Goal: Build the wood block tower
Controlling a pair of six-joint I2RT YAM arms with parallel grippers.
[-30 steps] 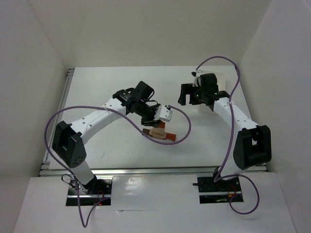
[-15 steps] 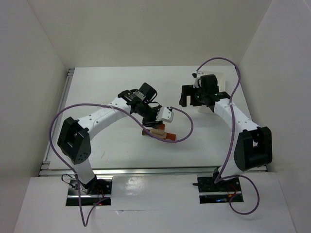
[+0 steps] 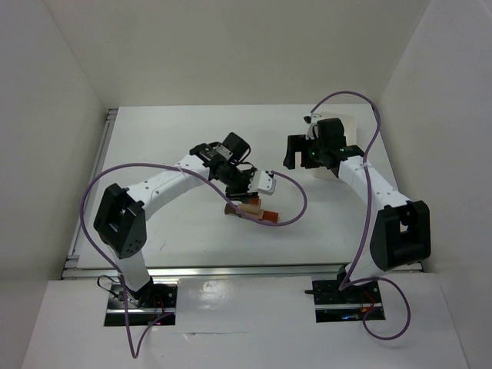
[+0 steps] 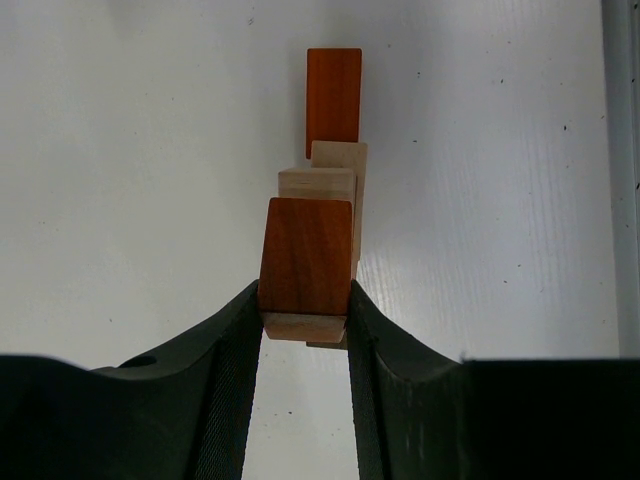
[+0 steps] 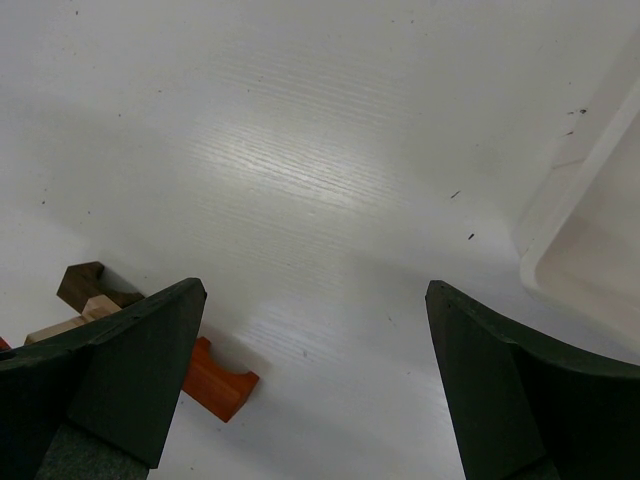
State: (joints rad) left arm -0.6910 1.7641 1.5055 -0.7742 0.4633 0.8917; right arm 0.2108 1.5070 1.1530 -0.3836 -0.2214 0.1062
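Observation:
The wood block tower (image 3: pixel 247 207) is a small pile at the table's middle. In the left wrist view my left gripper (image 4: pixel 304 292) is shut on a reddish-brown block (image 4: pixel 306 250), which lies over light tan pieces (image 4: pixel 318 184). An orange bar (image 4: pixel 333 98) lies flat beyond them. In the top view my left gripper (image 3: pixel 244 197) is right over the pile, with the orange piece (image 3: pixel 270 217) sticking out to its right. My right gripper (image 3: pixel 298 159) is open and empty, well apart at the back right. Its wrist view (image 5: pixel 315 330) shows an orange arch block (image 5: pixel 216 381) and a dark brown block (image 5: pixel 84 283).
A white plastic tray (image 3: pixel 350 129) stands at the back right behind my right gripper; its corner shows in the right wrist view (image 5: pixel 590 215). A purple cable (image 3: pixel 296 201) loops beside the pile. White walls enclose the table on three sides.
My left arm has swung its elbow in, and its gripper has moved down over the pile, with the tan pieces still showing just in front of it. The right arm has barely moved.

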